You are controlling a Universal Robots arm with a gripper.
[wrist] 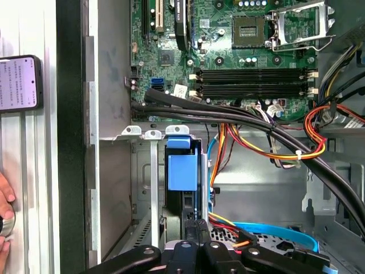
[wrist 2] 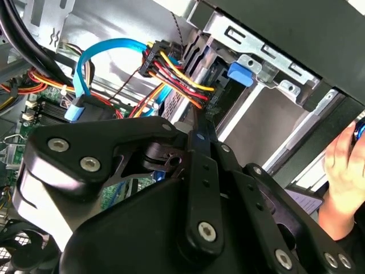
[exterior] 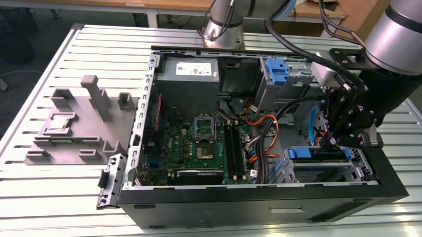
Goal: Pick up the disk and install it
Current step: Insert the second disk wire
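While the arm leans into the open computer case (exterior: pixel 264 195), the gripper (exterior: pixel 339 143) hangs at the case's corner on the exterior view's right, just above the drive cage. Its black fingers (wrist: pixel 194 237) stand close together, almost shut, their tips meeting the back edge of the disk (wrist: pixel 181 188); whether they actually pinch it I cannot tell. The disk sits on edge inside the silver cage (wrist: pixel 149 171), its blue carrier (exterior: pixel 317 153) facing the motherboard (exterior: pixel 197 140). Orange, red and yellow cables (wrist 2: pixel 171 74) run just beside the cage. A person's hand (wrist 2: pixel 342 177) rests outside the case wall, near a phone (wrist: pixel 20 83) on the slatted table (exterior: pixel 66 187).
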